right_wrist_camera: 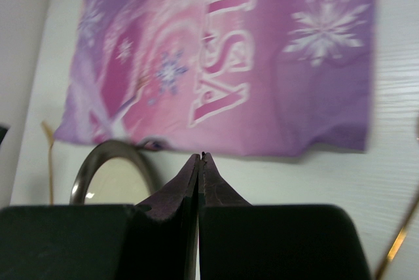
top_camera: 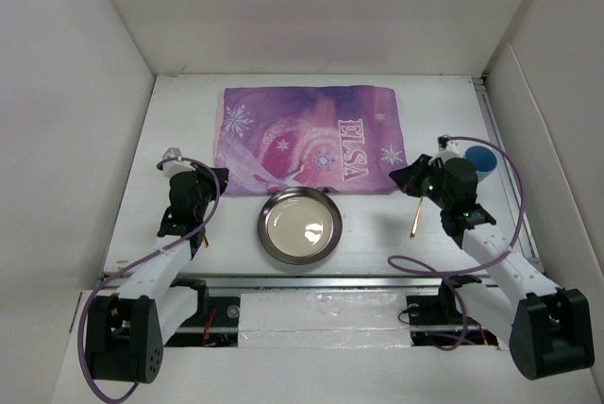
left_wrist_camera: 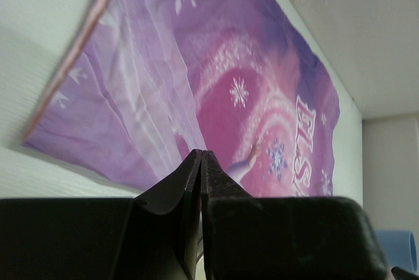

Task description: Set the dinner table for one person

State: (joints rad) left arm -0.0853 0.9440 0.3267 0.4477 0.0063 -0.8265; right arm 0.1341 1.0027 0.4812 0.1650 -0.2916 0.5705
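The dinner table point(top_camera: 368, 234) is a plain white tabletop. A purple "ELSA" cloth mat point(top_camera: 311, 138) lies flat on it at the back centre, and a round metal plate point(top_camera: 300, 226) rests just in front of the mat. My left gripper point(top_camera: 217, 178) hovers by the mat's near left corner. In the left wrist view the left gripper point(left_wrist_camera: 201, 154) is shut and holds nothing. My right gripper point(top_camera: 397, 177) is by the mat's near right corner. The right wrist view shows the right gripper point(right_wrist_camera: 200, 156) shut and holding nothing, with the plate point(right_wrist_camera: 108, 175) to its left.
A gold utensil point(top_camera: 414, 216) lies on the table under my right arm. A blue cup point(top_camera: 482, 160) stands at the right. A silver rail point(top_camera: 311, 282) runs along the near edge. White walls enclose the sides and back.
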